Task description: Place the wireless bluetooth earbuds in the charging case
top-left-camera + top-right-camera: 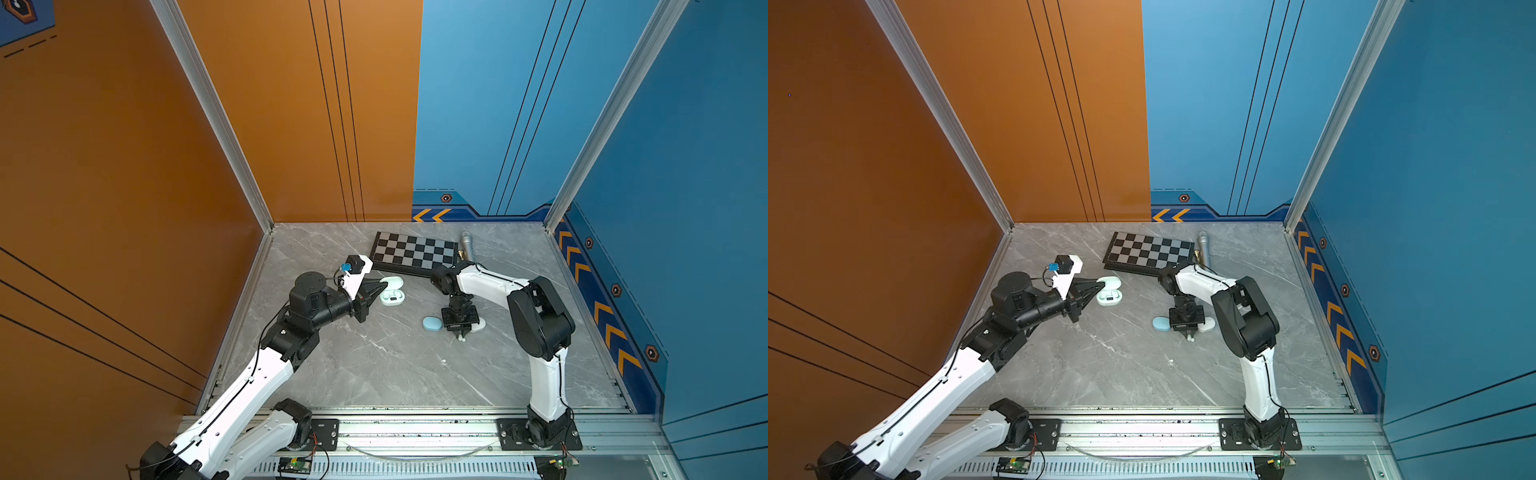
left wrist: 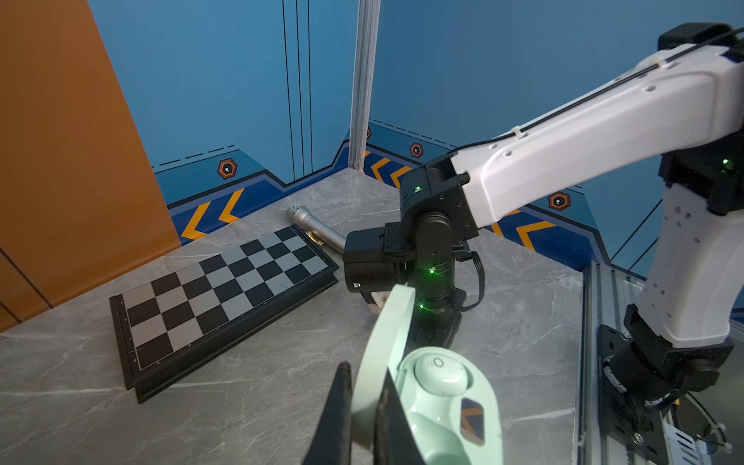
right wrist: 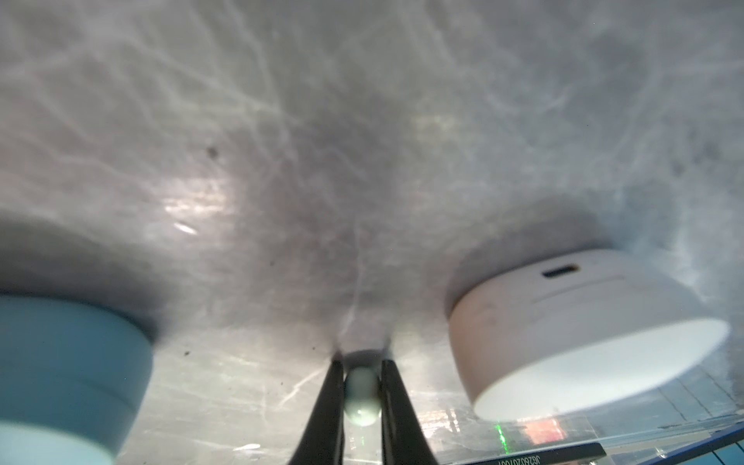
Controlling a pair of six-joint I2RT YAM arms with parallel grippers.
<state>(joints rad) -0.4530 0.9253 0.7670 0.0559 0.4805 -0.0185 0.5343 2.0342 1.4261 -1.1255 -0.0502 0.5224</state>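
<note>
The mint green charging case is held open above the marble table, left of the middle in both top views. My left gripper is shut on its raised lid. A mint earbud sits in one well of the case base. My right gripper points down at the table between a closed blue case and a closed white case. It is shut on a small pale earbud.
A folded chessboard lies at the back of the table. A silver microphone rests beside it. Orange and blue walls close in the left, back and right. An aluminium rail runs along the front edge.
</note>
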